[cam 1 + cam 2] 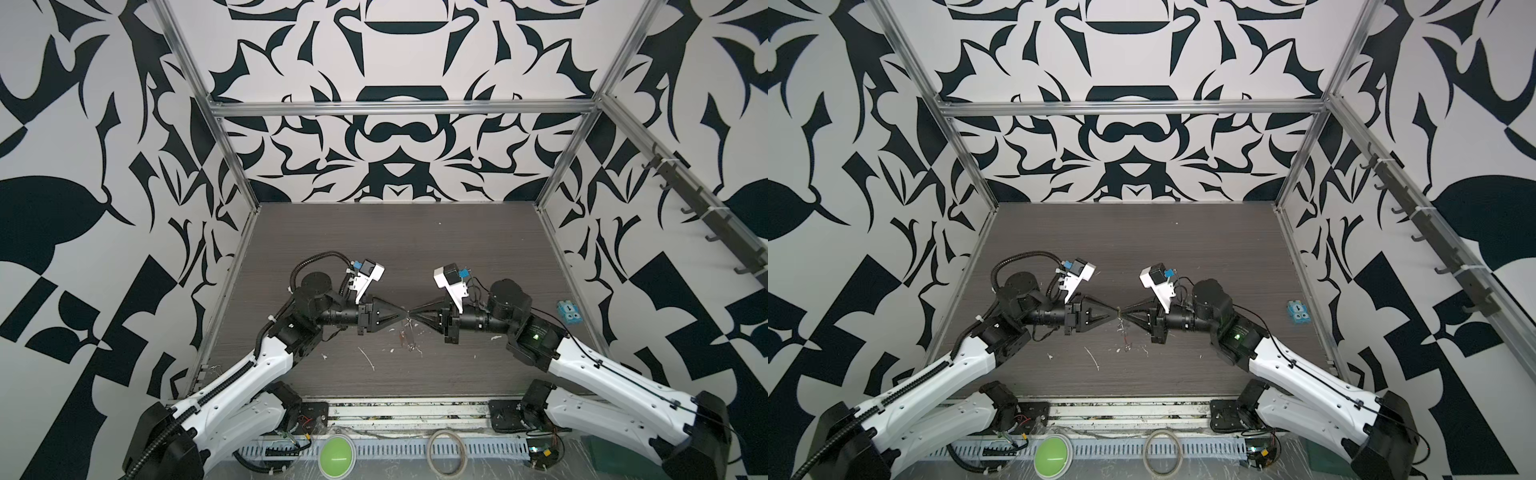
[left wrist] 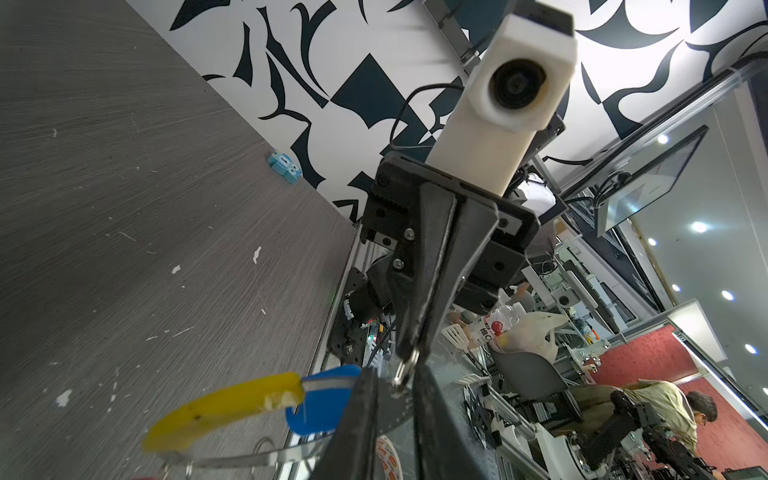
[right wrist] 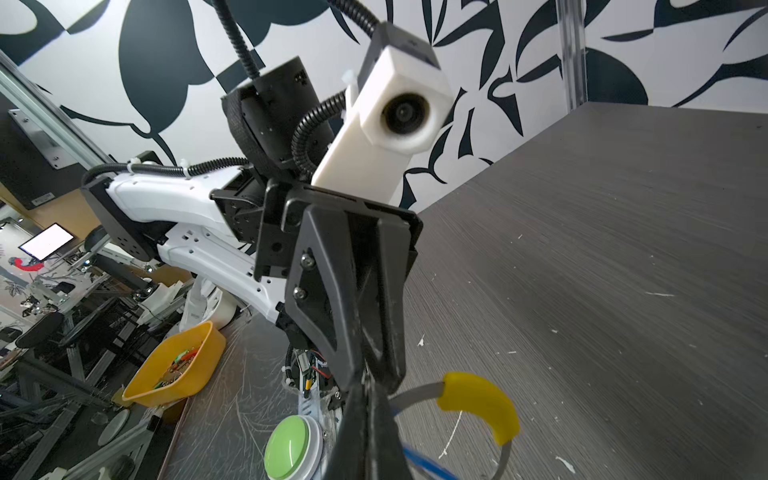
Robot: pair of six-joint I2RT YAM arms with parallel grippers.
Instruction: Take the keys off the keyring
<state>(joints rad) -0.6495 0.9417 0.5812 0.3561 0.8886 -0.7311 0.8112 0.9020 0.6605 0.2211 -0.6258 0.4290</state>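
The keyring [image 3: 415, 392] is hanging in the air over the desk [image 1: 374, 249], between both arms. The right fingers [image 2: 432, 270] are pinching a small silver ring [image 2: 404, 368] tight. The left fingers [image 3: 386, 324] are sitting almost together, maybe gripping the keyring. They should be pulling apart slowly, never yanking.

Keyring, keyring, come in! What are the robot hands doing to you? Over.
Right gripper shut on small silver ring. Left gripper tip-to-tip with it, grip unclear. Keyring hangs at their tips, blue tag beside it. Nothing blocking.
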